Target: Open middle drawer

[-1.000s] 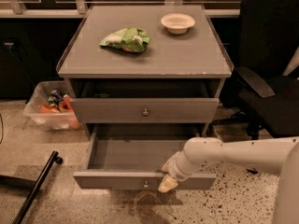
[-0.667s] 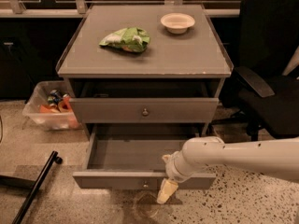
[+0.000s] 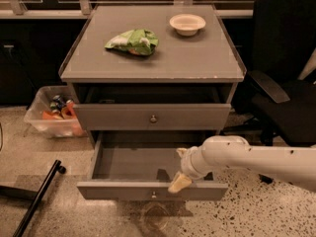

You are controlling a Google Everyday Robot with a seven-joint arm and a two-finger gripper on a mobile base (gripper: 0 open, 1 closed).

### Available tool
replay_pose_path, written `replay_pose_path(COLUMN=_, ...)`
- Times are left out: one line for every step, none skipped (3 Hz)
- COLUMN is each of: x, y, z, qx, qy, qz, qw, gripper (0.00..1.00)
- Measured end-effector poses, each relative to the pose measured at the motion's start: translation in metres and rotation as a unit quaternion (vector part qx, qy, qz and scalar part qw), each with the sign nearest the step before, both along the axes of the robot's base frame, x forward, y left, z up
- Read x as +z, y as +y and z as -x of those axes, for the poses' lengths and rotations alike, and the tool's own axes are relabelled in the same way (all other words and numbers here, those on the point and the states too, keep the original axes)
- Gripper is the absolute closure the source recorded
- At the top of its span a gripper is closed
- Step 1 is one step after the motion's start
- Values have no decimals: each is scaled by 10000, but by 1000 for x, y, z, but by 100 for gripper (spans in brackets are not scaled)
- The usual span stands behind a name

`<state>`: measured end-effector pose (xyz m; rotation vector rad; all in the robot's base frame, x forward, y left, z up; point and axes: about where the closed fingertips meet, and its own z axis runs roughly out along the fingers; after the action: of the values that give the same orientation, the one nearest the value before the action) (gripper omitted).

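Speckled stone floor [image 3: 256,216] surrounds a grey table [image 3: 163,63] with drawers in its front. On its top, a green snack bag [image 3: 132,41] lies toward 11 o'clock and a pale bowl [image 3: 187,23] toward 1 o'clock. The middle drawer [image 3: 118,190] stands pulled well out at 6 o'clock, showing a plain grey inside, with its knob [image 3: 154,195] centred on the front. The end effector [image 3: 178,181] hangs over the drawer's front edge, at 2 o'clock from the knob; its jaws are wide apart. A clear bin [image 3: 42,113] sits at 9 o'clock, and a black chair [image 3: 286,83] at 3 o'clock.
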<state>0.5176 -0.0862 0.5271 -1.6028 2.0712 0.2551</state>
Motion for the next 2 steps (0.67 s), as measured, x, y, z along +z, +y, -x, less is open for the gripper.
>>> replay_pose_path(x=17, y=-15, z=-41, qx=-338, qy=-534, qz=-19, qw=9980, gripper=42)
replay_pose_path(x=8, y=-29, z=-71, qx=-494, qy=-733, qz=-85, qw=9960, gripper=65)
